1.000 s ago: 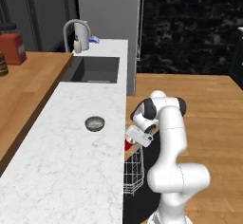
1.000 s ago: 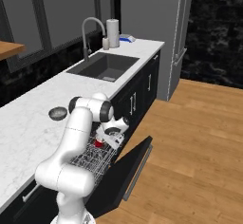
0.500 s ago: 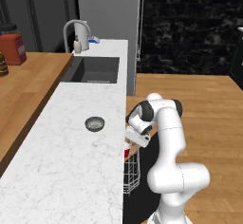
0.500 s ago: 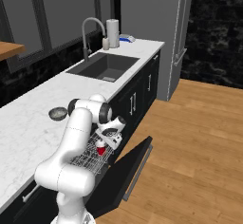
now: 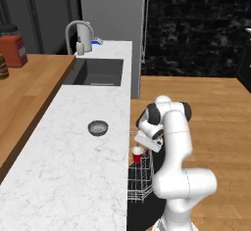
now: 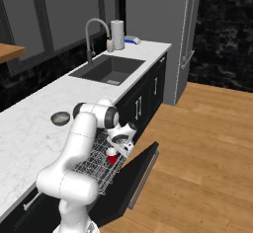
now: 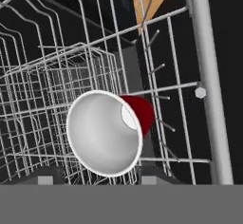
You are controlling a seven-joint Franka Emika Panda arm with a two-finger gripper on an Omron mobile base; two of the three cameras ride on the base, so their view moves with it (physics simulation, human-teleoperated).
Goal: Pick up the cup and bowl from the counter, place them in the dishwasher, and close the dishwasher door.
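The cup (image 7: 107,133) (white mouth toward camera) stands upright in the wire rack (image 7: 42,99).

No readable text anywhere, honestly. The red canister (image 5: 13,51) at the far left edge of the wooden bench has no label I can make out, and the cup (image 7: 109,130) is plain too.

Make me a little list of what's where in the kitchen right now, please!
cup: red cup standing upright in the wire rack, white inside facing the hand camera
fingers: just above the cup, one on each side; grip not clear
bowl: grey bowl on the white counter, apart from the arm
dishwasher door: folded down, open
sink: farther along the counter, tap behind it
left to do: bowl into the rack, door shut
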